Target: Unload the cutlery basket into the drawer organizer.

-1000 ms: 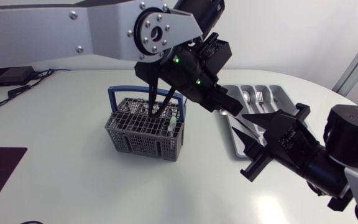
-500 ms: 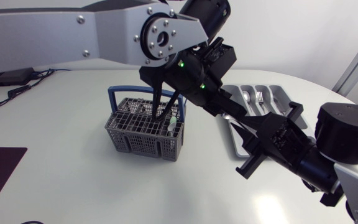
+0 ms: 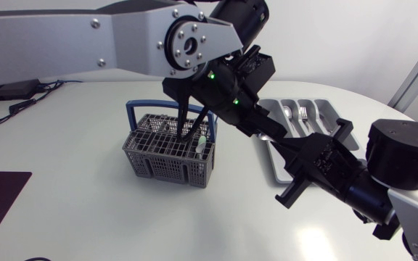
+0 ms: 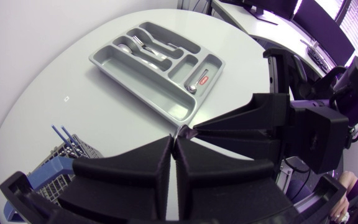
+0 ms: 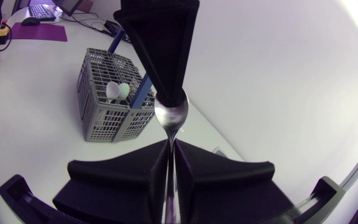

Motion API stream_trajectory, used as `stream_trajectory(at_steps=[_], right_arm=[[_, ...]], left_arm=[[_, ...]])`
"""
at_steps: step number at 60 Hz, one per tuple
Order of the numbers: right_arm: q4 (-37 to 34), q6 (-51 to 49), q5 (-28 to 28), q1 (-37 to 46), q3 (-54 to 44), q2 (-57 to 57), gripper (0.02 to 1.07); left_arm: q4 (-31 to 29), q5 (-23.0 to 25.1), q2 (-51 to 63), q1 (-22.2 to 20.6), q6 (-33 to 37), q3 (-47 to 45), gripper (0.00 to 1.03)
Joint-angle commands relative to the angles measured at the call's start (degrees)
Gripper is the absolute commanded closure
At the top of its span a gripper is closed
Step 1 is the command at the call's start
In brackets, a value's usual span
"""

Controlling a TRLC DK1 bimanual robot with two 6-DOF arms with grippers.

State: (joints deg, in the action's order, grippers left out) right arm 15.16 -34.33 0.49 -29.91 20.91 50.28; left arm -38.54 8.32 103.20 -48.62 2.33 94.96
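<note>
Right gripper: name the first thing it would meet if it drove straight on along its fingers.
The left arm's matte black gripper, right ahead, pinching the bowl of the silver metal spoon whose handle lies between the right gripper's fingers. Little gap remains, though depth is unclear.

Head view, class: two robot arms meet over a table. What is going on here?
Both arms meet in the air between the basket and the tray. The right pincer grips a spoon by its handle. The left pincer is closed on the spoon's bowl end, so this looks like a handover. A few pale-tipped pieces stand in the basket, and some cutlery already lies in the tray.
</note>
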Motion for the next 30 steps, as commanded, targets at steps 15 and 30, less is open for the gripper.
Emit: stream_trajectory(at_steps=[15,30], right_arm=[[-4.3,-0.6,-3.3,-0.2,-0.2,-1.9,1.01],[-10.5,-3.9,-13.5,8.1,-0.9,-5.6,1.01]], left_arm=[[2.8,0.4,-2.7,0.7,-0.9,0.7,0.26],[4.2,0.3,-7.2,7.2,5.9,0.8,0.17]])
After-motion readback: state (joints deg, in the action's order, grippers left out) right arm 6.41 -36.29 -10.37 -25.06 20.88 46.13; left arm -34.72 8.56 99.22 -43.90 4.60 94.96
